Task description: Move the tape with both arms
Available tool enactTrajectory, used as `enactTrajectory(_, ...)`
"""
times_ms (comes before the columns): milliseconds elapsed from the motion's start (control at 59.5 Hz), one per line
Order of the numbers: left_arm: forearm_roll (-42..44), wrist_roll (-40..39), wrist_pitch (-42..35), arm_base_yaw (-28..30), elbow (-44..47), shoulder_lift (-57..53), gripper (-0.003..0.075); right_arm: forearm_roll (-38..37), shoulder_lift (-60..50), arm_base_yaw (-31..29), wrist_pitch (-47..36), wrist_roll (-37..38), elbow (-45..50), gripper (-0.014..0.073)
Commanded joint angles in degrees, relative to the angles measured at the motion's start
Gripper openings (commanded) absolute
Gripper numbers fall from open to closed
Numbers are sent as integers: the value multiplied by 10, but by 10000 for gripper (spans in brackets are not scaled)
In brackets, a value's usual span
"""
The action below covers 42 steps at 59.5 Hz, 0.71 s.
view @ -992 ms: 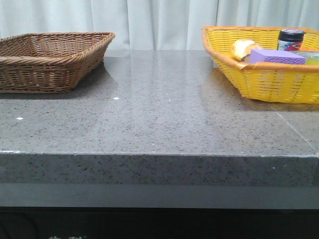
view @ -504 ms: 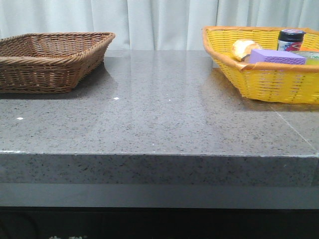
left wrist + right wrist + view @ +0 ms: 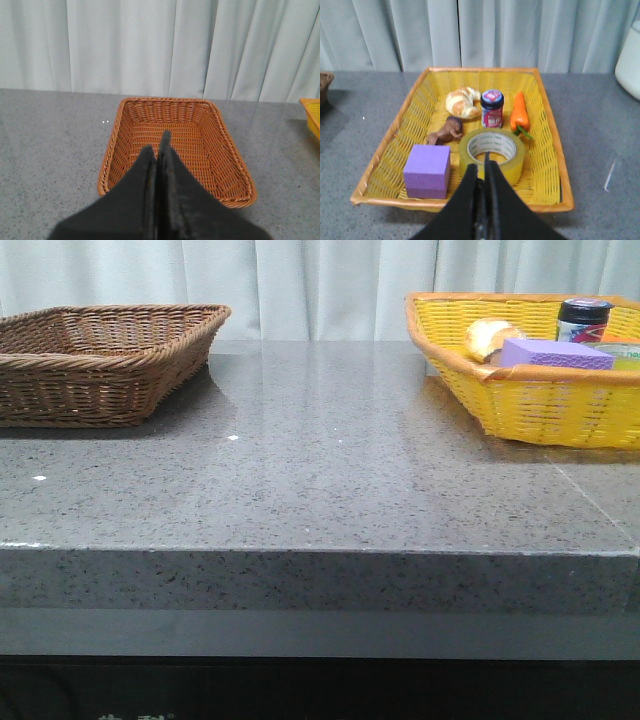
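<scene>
The yellow tape roll (image 3: 492, 152) with a whitish printed core lies flat in the yellow basket (image 3: 547, 150), near its front edge. My right gripper (image 3: 481, 165) is shut and empty, held above and just short of the roll. My left gripper (image 3: 159, 145) is shut and empty, over the front rim of the brown wicker basket (image 3: 220, 145). In the front view neither arm shows; only a sliver of the tape's top (image 3: 628, 352) shows behind the purple block (image 3: 556, 354).
The yellow basket (image 3: 530, 400) also holds a purple block (image 3: 427, 171), a croissant (image 3: 462, 102), a jam jar (image 3: 492, 108), a carrot (image 3: 519, 114) and a brown figure (image 3: 446, 132). The brown basket (image 3: 100, 365) stands at the table's far left. A white object (image 3: 630, 60) stands right of the yellow basket.
</scene>
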Motion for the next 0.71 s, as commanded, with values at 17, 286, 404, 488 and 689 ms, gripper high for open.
enactTrajectory(17, -4, -7, -43, 1, -20, 27, -20, -4, 34, -4, -39, -2, -8, -67)
enactTrajectory(286, 3, -7, -44, 1, -11, 80, -20, -8, 90, -4, -29, -2, 9, -67)
enactTrajectory(404, 9, -7, -44, 1, -3, 105, -20, -19, 103, -4, -28, -3, 9, -66)
enactTrajectory(488, 26, -7, -38, 1, -2, 123, -20, -26, 106, -4, -22, -3, 9, -64)
enactTrajectory(689, 47, -7, -38, 1, -2, 140, 64, -36, 106, -4, -12, -3, 9, 206)
